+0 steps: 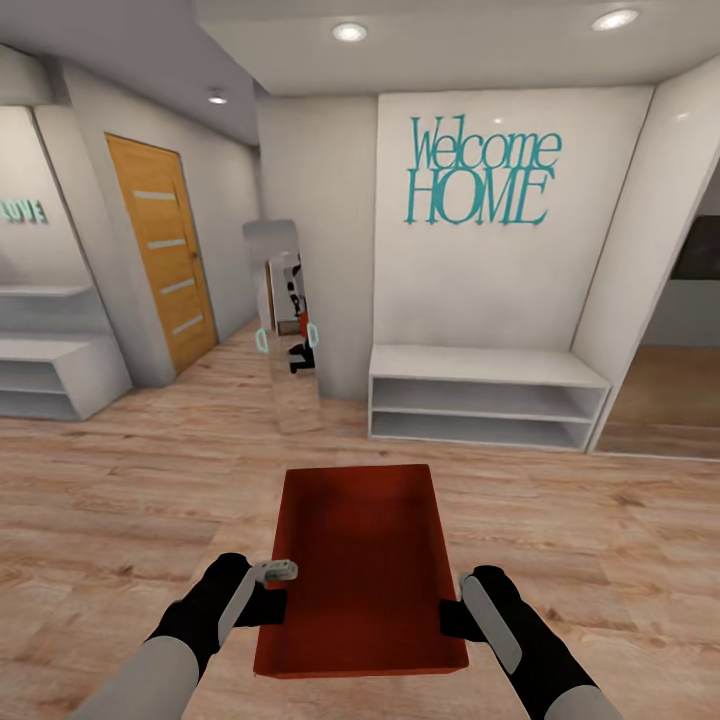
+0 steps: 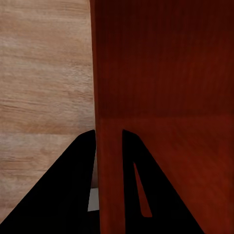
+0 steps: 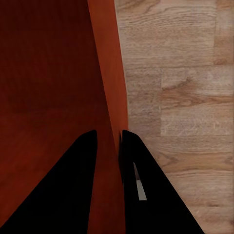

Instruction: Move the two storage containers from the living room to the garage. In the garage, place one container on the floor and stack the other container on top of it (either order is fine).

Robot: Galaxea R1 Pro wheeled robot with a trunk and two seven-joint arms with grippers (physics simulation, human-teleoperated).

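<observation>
Between our two arms, held above the light wood plank floor [image 1: 120, 480], sits one orange-red storage container [image 1: 360, 570], empty and roughly level. Our left gripper [image 1: 268, 590] pinches its left wall, one finger inside and one outside; our right gripper [image 1: 455, 618] clamps the right wall the same way, both nearly closed on the thin plastic. Open planks stretch ahead and to either side. Farther on stand a white shelf bench [image 1: 487, 398] under the teal "Welcome HOME" lettering [image 1: 482, 170], a leaning mirror [image 1: 285, 320], and a wooden door [image 1: 163, 250] at left.
</observation>
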